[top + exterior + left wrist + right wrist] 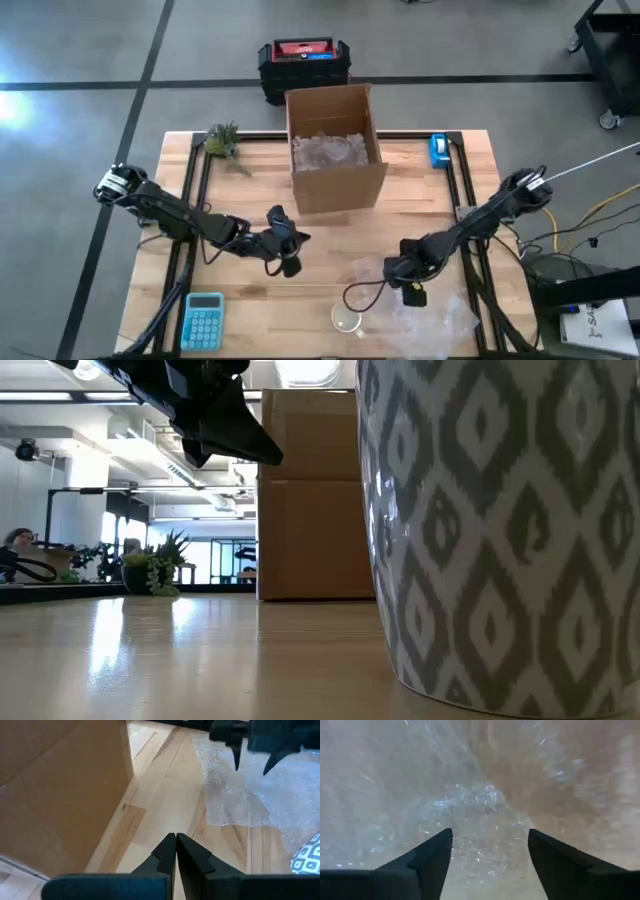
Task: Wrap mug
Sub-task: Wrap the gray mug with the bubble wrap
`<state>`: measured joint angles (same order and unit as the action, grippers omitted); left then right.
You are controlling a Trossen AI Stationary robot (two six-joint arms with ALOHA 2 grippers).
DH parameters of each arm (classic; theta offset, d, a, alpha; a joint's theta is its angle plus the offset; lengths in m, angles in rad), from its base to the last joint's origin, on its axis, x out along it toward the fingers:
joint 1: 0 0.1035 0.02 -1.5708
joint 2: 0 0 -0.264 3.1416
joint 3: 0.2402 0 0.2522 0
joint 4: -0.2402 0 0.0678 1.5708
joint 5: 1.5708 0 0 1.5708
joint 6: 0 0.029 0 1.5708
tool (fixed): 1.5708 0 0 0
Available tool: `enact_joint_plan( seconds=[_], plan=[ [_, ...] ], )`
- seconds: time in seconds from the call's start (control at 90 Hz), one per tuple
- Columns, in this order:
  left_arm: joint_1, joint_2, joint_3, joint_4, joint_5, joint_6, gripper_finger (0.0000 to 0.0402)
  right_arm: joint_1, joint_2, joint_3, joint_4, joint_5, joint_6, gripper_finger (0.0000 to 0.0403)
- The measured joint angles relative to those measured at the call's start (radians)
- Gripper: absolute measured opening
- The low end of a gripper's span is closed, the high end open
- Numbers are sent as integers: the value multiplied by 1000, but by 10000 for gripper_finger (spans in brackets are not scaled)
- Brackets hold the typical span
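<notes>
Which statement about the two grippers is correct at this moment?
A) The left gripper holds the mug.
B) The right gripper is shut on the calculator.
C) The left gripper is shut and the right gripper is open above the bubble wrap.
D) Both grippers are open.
C: in the left wrist view the left gripper has its fingers pressed together with nothing between them, while the right wrist view shows the right gripper spread wide over the bubble wrap.

Mug (500, 530) white with grey diamond pattern, box (335, 150) plain brown cardboard, calculator (203, 320) light blue, worktop (300, 280) pale wood, bubble wrap (430, 310) clear.
</notes>
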<state>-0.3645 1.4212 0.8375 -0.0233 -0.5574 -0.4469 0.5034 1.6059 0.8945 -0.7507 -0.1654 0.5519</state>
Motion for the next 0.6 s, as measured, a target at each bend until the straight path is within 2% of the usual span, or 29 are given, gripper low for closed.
enact_joint_plan(
  seconds=[0.067, 0.133, 0.222, 0.3, 0.333, 0.511, 0.6],
  plan=[
    [0, 0, 0, 0, 0, 0, 0, 0, 32, 13, -5, 0, -26, 236],
    [0, 0, 0, 0, 0, 0, 0, 0, 45, 27, -14, -11, -53, 202],
    [0, 0, 0, 0, 0, 0, 0, 0, 42, 53, -17, -20, -80, 126],
    [0, 0, 0, 0, 0, 0, 0, 0, 23, 73, -48, -27, -118, 43],
    [0, 0, 0, 0, 0, 0, 0, 0, 10, 81, -54, -27, -134, 23],
    [0, 0, 0, -1, 0, 0, 0, -2, -87, 100, -61, -26, -151, 8],
    [0, 0, 0, 0, 0, 0, 0, -2, -138, 101, -59, -8, -106, 4]
  ],
)
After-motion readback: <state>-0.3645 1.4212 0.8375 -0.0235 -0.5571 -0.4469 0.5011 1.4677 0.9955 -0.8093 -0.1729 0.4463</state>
